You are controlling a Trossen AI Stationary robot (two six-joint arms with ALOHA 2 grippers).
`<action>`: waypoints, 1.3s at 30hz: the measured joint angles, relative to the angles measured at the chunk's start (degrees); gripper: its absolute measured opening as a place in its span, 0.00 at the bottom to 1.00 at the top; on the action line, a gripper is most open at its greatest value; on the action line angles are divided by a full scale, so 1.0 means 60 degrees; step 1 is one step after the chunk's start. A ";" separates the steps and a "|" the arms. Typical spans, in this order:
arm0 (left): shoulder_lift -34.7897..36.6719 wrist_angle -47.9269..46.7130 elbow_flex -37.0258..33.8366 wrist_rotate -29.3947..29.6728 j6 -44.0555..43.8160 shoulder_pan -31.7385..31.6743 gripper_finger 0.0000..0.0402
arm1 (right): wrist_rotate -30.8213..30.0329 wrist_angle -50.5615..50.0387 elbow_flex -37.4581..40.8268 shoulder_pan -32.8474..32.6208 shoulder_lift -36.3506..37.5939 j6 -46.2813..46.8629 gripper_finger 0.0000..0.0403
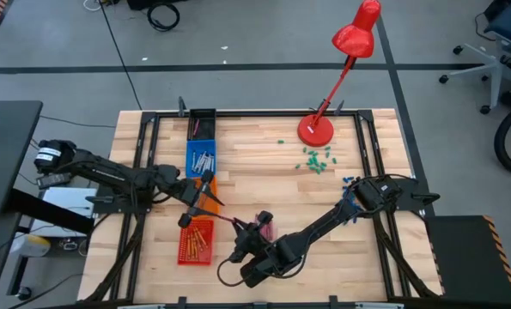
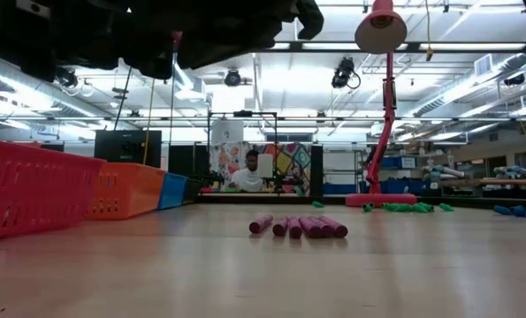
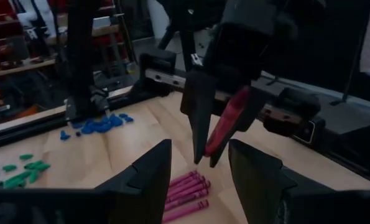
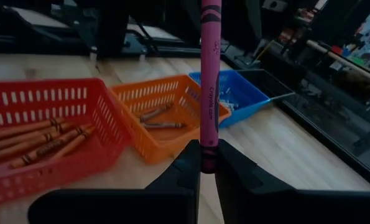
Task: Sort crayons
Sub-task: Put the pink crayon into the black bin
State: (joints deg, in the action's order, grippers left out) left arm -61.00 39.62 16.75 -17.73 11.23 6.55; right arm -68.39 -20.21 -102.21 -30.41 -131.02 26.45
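Observation:
My right gripper (image 4: 208, 163) is shut on one magenta crayon (image 4: 210, 74) above the table, near the front middle in the high view (image 1: 238, 228). A pile of several magenta crayons (image 2: 302, 227) lies flat on the table just below it; the pile also shows in the left wrist view (image 3: 188, 190). My left gripper (image 3: 200, 180) is open and empty above the orange basket (image 1: 205, 204), facing my right gripper. Orange crayons lie in the red basket (image 4: 41, 134), greyish brown ones in the orange basket (image 4: 166, 112); grey ones lie in the blue basket (image 1: 202, 159). My right gripper pinches the magenta crayon between its two fingers at one end (image 4: 208, 155). The crayon lies along the fingers, not across them, and its long part sticks out ahead of them. In the left wrist view the crayon (image 3: 227, 121) slants downward, lifted clear above the pile.
The red, orange, blue and a black basket (image 1: 202, 123) stand in a row along the table's left part. A red desk lamp (image 1: 317, 129) stands at the far side. Green bits (image 1: 315, 160) and blue bits (image 1: 348, 181) lie on the right. A person (image 2: 249, 172) sits beyond the table.

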 joint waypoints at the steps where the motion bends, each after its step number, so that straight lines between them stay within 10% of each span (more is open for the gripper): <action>1: -0.0038 0.0044 0.0000 -0.0102 0.0006 0.0000 0.43 | 0.0000 0.0068 0.0000 -0.0004 0.0000 -0.0072 0.10; 16: -0.1045 0.1785 0.0007 -0.0499 -0.0026 0.0510 0.42 | 0.0159 0.0726 -0.0001 0.0098 0.0000 -0.0196 0.10; 39: -0.1091 0.1989 0.0025 -0.0541 -0.0669 0.0259 0.09 | 0.1197 0.1213 -0.0004 0.0371 0.0004 -0.0333 0.16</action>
State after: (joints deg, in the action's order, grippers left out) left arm -67.55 51.55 16.91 -20.98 7.22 8.10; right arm -61.21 -12.93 -102.24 -28.19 -131.00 24.46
